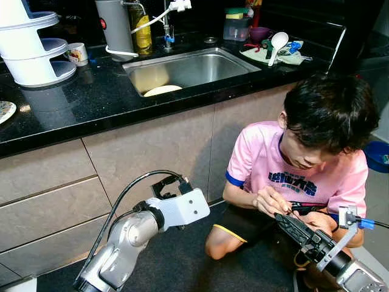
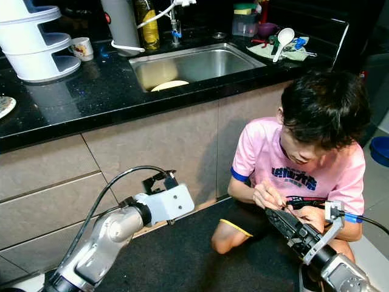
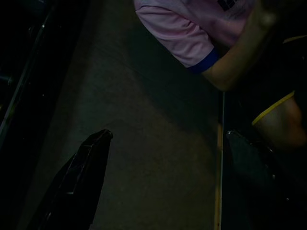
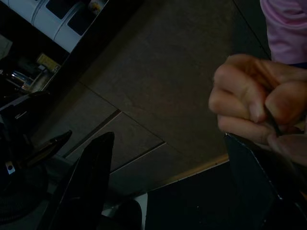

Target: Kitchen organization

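Fingers of a person's hand [image 1: 270,201] pinch something at the right gripper [image 4: 165,143], which is spread wide. If it snaps together, they get hurt. The left gripper [image 3: 163,143] is spread too.

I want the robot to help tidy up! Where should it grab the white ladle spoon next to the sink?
Probably by the long handle of the white ladle, coming from above. It leans bowl-up on the cloth, so the slim handle suits two fingers better than the round bowl.

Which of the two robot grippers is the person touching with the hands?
The right gripper: the person's hands hold one of its fingers. The left gripper points at the bare cabinet front, with nothing between its open fingers.
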Motion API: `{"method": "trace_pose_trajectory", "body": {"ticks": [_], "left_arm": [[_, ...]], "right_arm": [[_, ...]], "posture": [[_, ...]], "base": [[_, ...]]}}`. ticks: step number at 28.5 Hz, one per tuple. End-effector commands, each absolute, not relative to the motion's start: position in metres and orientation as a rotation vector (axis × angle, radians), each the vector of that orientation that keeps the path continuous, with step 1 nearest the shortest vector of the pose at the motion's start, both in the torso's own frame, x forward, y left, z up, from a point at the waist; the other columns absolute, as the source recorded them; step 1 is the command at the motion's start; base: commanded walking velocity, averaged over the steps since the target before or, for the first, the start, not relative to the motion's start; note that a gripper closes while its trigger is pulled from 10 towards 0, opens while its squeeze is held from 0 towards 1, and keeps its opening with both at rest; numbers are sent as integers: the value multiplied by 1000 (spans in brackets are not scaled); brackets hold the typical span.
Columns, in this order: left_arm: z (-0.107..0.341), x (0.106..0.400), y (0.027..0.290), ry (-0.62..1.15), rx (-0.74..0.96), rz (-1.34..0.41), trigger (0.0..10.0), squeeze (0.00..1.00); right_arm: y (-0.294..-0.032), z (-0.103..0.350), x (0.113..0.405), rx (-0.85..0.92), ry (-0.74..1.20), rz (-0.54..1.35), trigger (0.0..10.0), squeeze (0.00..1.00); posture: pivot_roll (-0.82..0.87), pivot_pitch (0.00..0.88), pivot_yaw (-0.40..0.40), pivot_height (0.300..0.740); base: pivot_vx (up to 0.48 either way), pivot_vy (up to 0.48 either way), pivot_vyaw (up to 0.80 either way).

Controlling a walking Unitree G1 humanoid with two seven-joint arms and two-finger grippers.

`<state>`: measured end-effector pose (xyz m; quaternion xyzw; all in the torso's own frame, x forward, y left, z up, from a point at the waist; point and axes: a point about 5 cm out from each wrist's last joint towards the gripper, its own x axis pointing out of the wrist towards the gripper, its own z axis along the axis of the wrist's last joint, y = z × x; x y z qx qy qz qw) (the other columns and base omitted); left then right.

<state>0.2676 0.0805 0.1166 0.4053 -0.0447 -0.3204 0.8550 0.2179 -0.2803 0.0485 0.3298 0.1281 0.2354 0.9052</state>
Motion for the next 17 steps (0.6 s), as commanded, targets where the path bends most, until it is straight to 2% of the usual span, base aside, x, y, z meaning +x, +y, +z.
{"method": "trace_pose_trajectory", "body": {"ticks": [1,17], "left_arm": [[114,269,80,-78,862,-674,10000,0],[113,268,81,-76,862,-674,10000,0]], "right_arm": [[-278,48,220,678,265,484,10000,0],[-277,47,220,674,267,485,10000,0]], "posture": [[-30,0,-14,740],[-29,0,-12,740]], "base": [[0,0,0],[0,0,0]]}}
